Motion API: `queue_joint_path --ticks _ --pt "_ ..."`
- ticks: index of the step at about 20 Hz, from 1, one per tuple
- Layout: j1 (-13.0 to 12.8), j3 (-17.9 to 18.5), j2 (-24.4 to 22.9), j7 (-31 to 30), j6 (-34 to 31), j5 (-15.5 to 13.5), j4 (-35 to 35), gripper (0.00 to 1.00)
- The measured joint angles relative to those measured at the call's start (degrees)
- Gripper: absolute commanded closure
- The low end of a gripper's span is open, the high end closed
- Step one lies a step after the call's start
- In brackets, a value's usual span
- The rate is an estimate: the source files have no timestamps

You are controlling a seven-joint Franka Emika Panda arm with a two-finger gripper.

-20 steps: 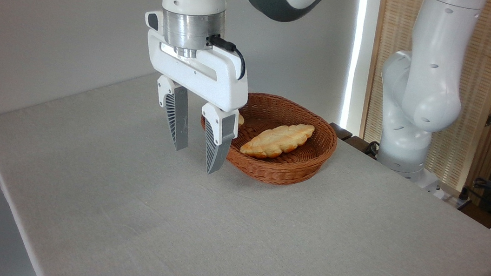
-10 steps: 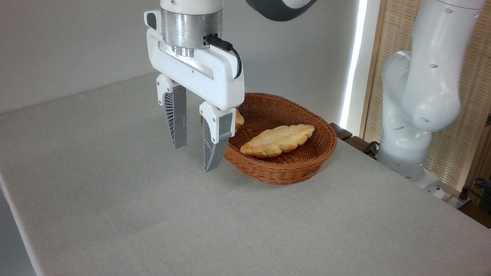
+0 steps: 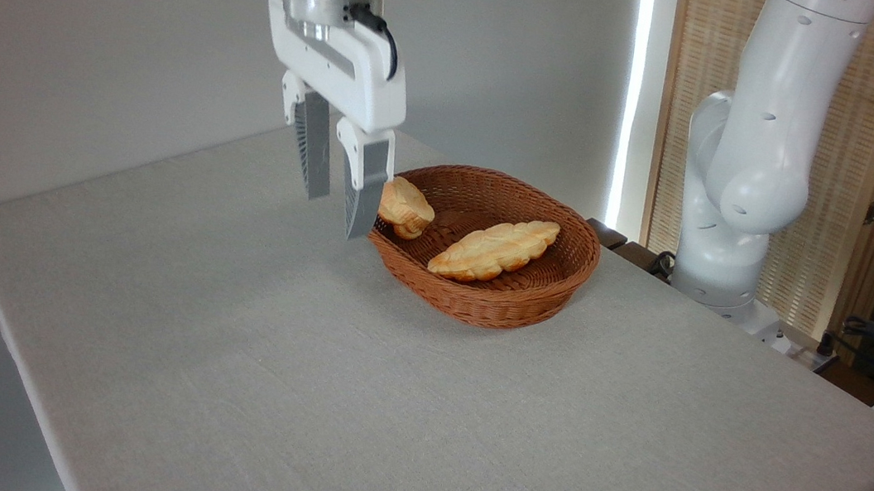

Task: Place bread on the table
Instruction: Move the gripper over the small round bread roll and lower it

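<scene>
White two-finger gripper (image 3: pixel 334 214) with grey ribbed fingers (image 3: pixel 361 190) hanging point-down, spread apart and holding nothing, above the large grey cloth-covered table (image 3: pixel 240 355), just left of the brown woven wicker basket (image 3: pixel 548 292). Nearest finger overlapping the basket's left rim in this view; contact or clearance not possible to tell. Just right of that finger, the small round golden-orange bun (image 3: pixel 405 207) with scored top, resting inside the basket against its left wall, slightly tilted. Further right in the basket, apart from the bun, a longer pale braided loaf (image 3: pixel 493 248). Bun probably light, soft and easily crushed, crust dry rather than slippery. Best taken across its widest part, low on the flanks, with gentle closing, minding the wicker wall close beside it.
</scene>
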Motion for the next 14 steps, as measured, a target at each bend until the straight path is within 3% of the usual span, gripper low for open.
queue_joint_path --ticks 14 --pt "-13.2 0.0 -5.2 0.0 -7.3 -0.1 -4.5 0.00"
